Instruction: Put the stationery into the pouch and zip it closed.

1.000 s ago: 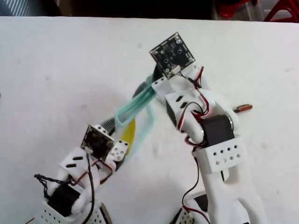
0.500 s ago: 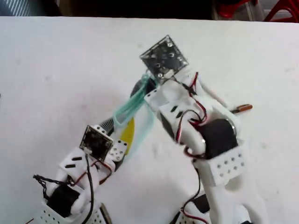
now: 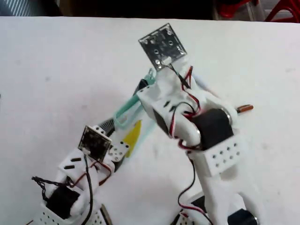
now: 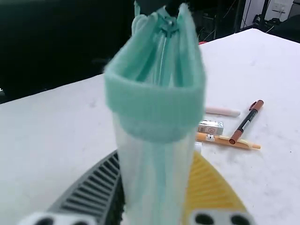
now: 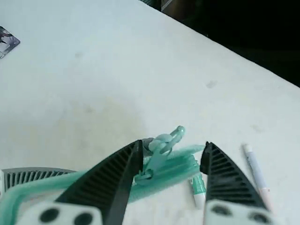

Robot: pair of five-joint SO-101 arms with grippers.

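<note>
Right end effector (image 5: 172,145) farther left, ridged jaws apart astride teal pouch (image 4: 154,108), left end effector (image 4: 154,159) clamping it.

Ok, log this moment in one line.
left gripper: shut on pouch | right gripper: open around zipper pull | stationery: on table

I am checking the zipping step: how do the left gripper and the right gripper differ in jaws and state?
The left gripper has one grey jaw and one yellow; the right gripper has two black jaws. The left gripper is shut on the pouch; the right gripper is open, jaws on either side of the zip pull. Both are at the same pouch.
</note>
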